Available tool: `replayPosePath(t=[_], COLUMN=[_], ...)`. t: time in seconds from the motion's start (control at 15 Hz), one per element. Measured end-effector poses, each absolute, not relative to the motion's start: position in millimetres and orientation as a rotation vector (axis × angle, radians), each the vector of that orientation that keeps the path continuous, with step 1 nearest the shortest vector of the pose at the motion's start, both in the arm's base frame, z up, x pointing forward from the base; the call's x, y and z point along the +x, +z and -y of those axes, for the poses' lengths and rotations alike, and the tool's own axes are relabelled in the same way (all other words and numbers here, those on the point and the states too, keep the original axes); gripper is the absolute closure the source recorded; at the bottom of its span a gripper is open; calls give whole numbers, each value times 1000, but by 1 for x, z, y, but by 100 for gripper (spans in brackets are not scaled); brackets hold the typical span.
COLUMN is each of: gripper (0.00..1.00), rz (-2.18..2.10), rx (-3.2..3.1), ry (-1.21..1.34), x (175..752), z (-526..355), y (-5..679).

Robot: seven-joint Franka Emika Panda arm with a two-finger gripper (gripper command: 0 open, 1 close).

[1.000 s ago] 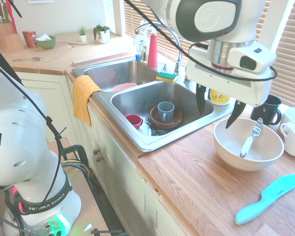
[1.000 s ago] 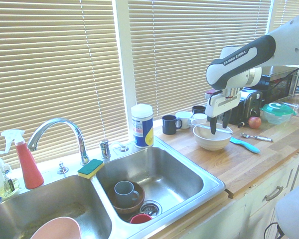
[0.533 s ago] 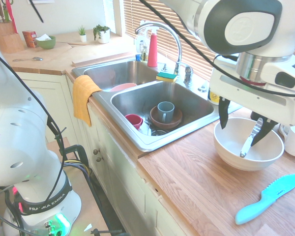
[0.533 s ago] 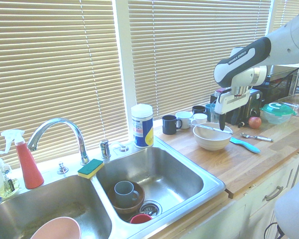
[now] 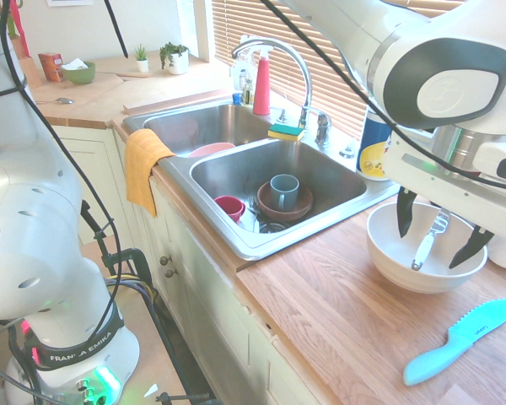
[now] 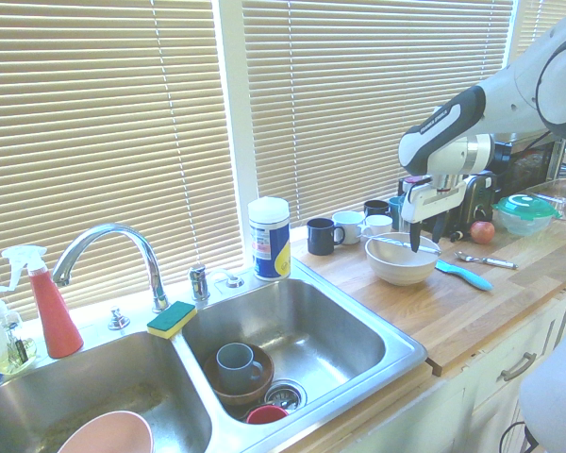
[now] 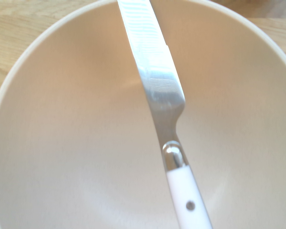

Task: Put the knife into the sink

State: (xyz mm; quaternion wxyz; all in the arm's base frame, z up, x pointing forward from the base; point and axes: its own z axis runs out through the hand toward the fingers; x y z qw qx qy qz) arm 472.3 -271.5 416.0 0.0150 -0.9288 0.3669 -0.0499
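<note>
One white arm [image 6: 491,104] is reaching over the counter [image 5: 320,316], its wrist bending down so that the gripper [image 5: 428,251] is hanging above the bowl [image 5: 394,261]. Two dark fingers [image 5: 406,213] are pointing downward and standing wide apart, holding nothing. One knife [image 5: 430,240], the task item, is lying below and between them in the first exterior view; its silver blade [image 7: 155,67] is crossing the bowl's rim and its whitish handle [image 7: 186,195] is extending over the bowl's interior. Whether the fingertips are reaching below the rim, cannot tell.

Counts, placed from the fingers:
- Bowl: one, sitting directly beneath.
- Teal serrated knife [image 5: 460,342]: one, lying on the counter near the bowl, outside the finger span.
- White mugs [image 6: 347,226]: two, standing beyond the bowl on the window side, with two dark mugs [image 6: 322,237] standing beside them.
- Sink [image 5: 274,198]: one, sitting well apart from the fingers; its two basins are holding one blue-grey mug [image 5: 283,191], one brown bowl [image 5: 298,205], one red cup [image 5: 229,207] and one pink bowl [image 5: 211,149].
- Sponge [image 6: 172,319]: one, resting by the tap [image 6: 123,236].
</note>
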Motion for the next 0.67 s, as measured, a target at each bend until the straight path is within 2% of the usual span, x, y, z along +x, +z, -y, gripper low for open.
replayPosePath(t=[0.07,0.13,0.67], gripper=[0,100,100], rz=[-1135,-1131,-1112], rx=[-2893,-2895,-2905], ry=[-157,-153,-131], x=[475,476,485], z=[270,269,263], y=[414,412,404])
